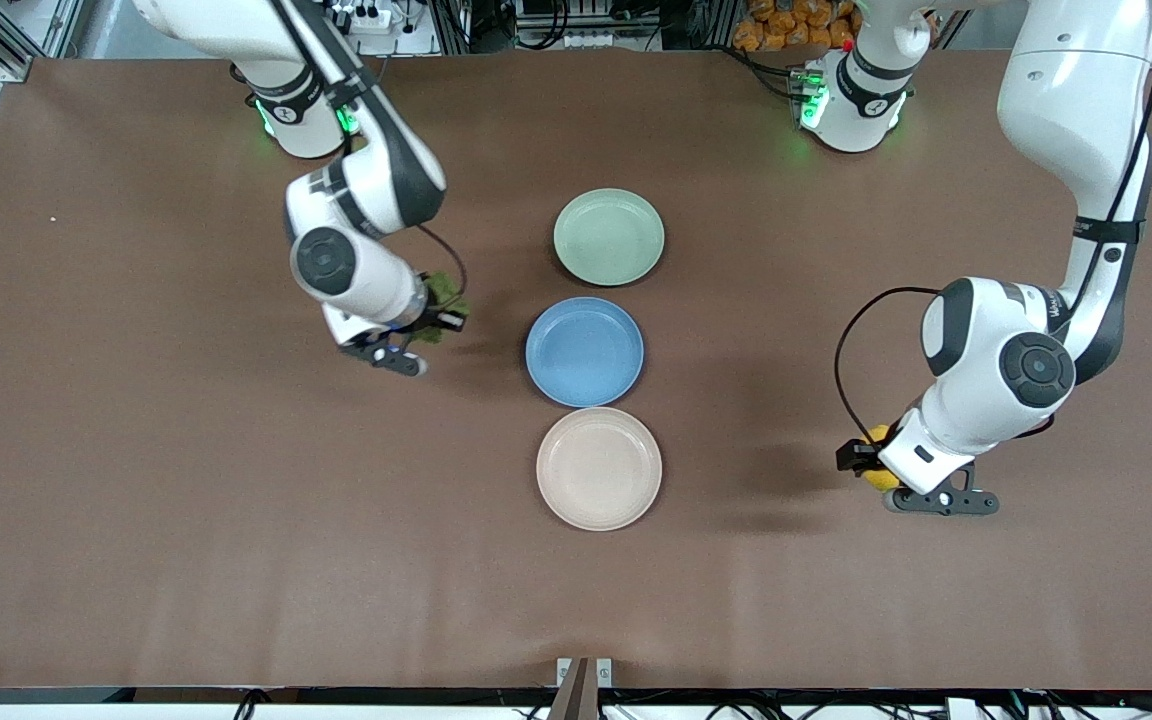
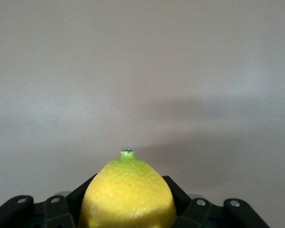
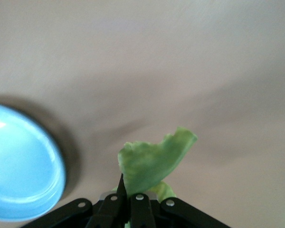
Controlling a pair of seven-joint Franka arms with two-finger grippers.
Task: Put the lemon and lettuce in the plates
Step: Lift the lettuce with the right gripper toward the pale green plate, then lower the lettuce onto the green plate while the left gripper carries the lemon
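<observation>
Here, both grippers are up over the bare brown table (image 1: 186,500), each clamped on one of the food pieces, with all three plates bare.

The left gripper (image 1: 871,465) hangs over the tabletop toward the left arm's end, its fingers closed around the small bright yellow oval lemon (image 2: 127,197), whose green-tipped point juts out past the black jaws. The right gripper (image 1: 433,325) hangs just beside the round blue plate (image 1: 584,351), fingers pinched shut on the wrinkly green lettuce leaf (image 3: 154,161). The blue plate lies between the round pale green plate (image 1: 608,237) and the round beige-cream plate (image 1: 599,468), which is nearest the front camera.
</observation>
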